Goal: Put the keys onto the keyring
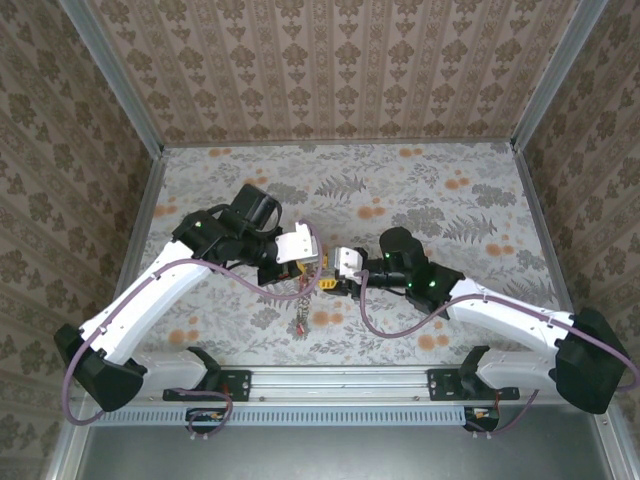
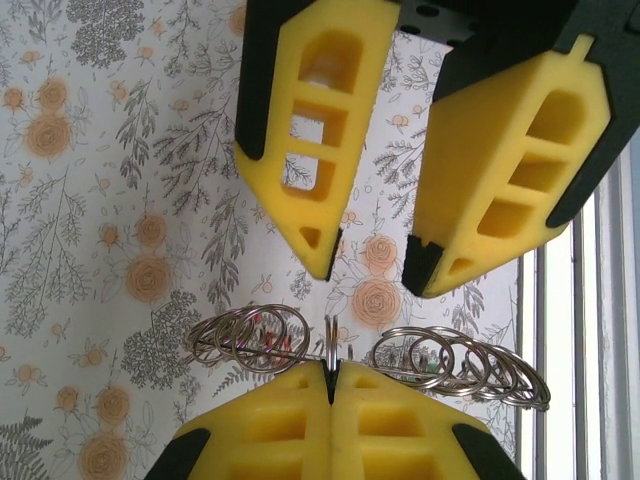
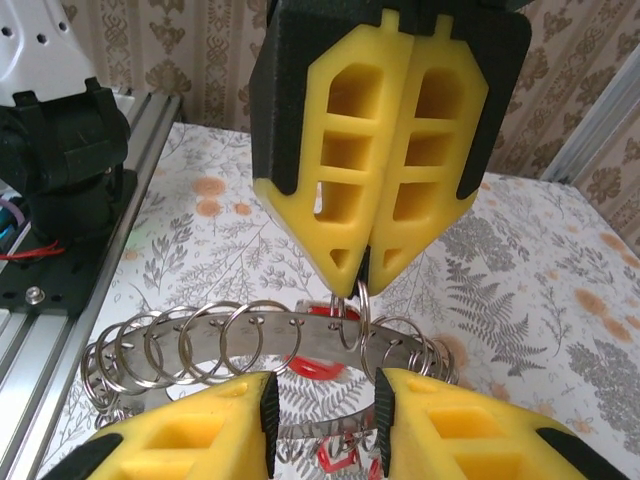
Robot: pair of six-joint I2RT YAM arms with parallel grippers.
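Keyring (image 3: 250,345): you have it lifted off the bench (image 1: 450,200), over the middle of its width and a little toward the near edge. It is a curved grey metal band strung with many small wire rings.

Nearest you, beyond the rail (image 1: 340,380) that carries both arm bases, the keys (image 1: 303,322) dangle below the band with their red heads showing. In the left wrist view a spot of green sits behind the rings on one side.

Just above the keys, your left pincer (image 3: 365,275) is fully closed. Its yellow pads are pressed together on one wire ring near the middle of the band, and that grip carries the whole keyring.

Your right pincer (image 2: 375,278) faces it tip to tip from the other side. It is partly open and has hold of nothing. Its two pads stand apart, just beside the pinched ring, and you cannot tell whether either pad touches the metal.

Past the two pincers the flowered bench runs on to its far edge, where the patterned walls (image 1: 330,70) rise.
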